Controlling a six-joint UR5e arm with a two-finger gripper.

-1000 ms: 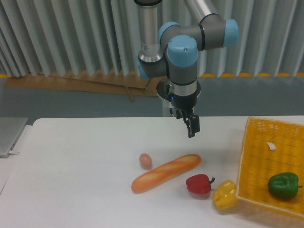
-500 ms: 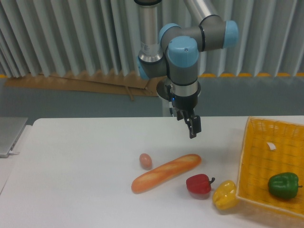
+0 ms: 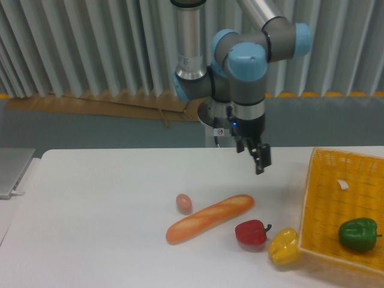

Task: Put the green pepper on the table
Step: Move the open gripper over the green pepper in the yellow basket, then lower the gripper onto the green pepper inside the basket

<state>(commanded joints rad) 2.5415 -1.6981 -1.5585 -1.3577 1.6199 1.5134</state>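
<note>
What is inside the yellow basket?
The green pepper sits inside the yellow basket, near its front right. A small white scrap lies farther back. The basket runs off the picture's right edge, so that part cannot be seen.

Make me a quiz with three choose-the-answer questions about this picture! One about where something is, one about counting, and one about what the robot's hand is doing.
1. Where is the green pepper?
A. in the yellow basket
B. beside the egg
C. in the gripper

2. How many peppers are there?
A. one
B. two
C. three

3. What does the gripper hold?
A. the baguette
B. nothing
C. the red pepper

Answers: 1 A, it lies inside the basket. 2 C, green, red pepper and yellow pepper. 3 B, it hangs above the table with nothing in it.
</note>
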